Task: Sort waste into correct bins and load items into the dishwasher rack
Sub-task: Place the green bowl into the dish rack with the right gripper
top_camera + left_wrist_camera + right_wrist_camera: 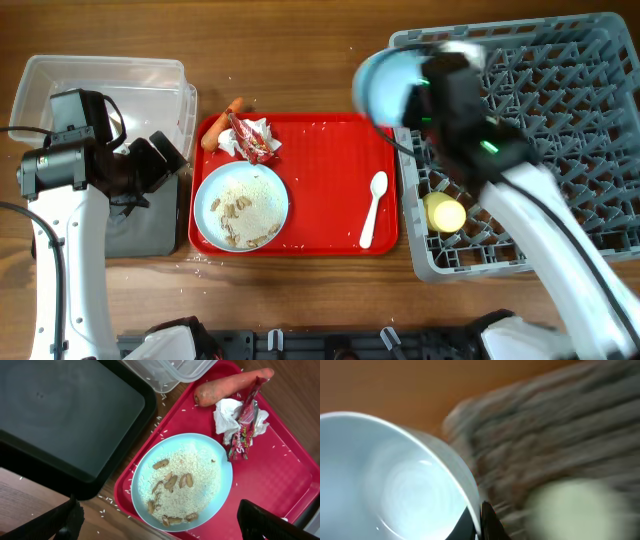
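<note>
The right pincer [418,95] pinches the rim of the light-blue bowl [385,85] and holds it up in the air. Two dark fingers show at the bowl's edge in the right wrist view. The bowl looks empty inside. It hangs over the far left corner of the big grey rack [560,110], partly past the rack's edge. The pictures here are blurry, so I cannot tell how high it is above the pegs. The small yellow cup [445,213] already sits in the rack, lower down on the left side.

The left pincer [168,155] is wide open and holds nothing. It hangs over the black tray [65,410], just beside the red tray [330,140]. The clear tub [100,75] is next to the black tray.

On the red tray sits the light-blue plate [226,467] with the rice scraps [185,467] on it. Above it lie the carrot [230,385] and the red-and-white wrapper [245,425] with its white tissue [227,412]. The white spoon [372,208] lies on the right side of the red tray. Some rice is on the desk [300,60] too.

I think the bowl is about to go into the rack. The grip is only on the thin rim, so the bowl could slip or tip. It could also bang the rack's edge or a peg, or land off the side, because it hangs so close to the corner
</note>
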`<act>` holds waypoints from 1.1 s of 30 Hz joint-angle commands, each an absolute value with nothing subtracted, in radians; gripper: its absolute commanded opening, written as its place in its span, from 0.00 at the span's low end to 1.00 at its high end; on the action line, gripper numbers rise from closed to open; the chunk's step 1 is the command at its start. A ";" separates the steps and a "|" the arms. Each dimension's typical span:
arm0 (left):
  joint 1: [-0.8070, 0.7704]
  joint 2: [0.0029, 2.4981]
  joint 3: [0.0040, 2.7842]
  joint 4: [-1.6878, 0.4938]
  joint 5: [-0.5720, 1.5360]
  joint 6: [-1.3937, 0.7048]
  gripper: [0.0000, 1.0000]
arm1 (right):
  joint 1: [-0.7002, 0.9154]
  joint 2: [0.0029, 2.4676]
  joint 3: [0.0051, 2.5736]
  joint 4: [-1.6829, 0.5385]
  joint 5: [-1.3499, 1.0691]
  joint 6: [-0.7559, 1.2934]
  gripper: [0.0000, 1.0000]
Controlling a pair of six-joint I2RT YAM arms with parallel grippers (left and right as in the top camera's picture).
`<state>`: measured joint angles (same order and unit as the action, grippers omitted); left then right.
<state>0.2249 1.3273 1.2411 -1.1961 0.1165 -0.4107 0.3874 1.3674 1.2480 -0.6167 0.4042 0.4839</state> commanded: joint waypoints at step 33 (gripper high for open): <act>0.229 1.316 1.250 -1.193 0.110 -0.427 1.00 | -0.111 1.777 1.250 -0.284 1.214 -0.371 0.04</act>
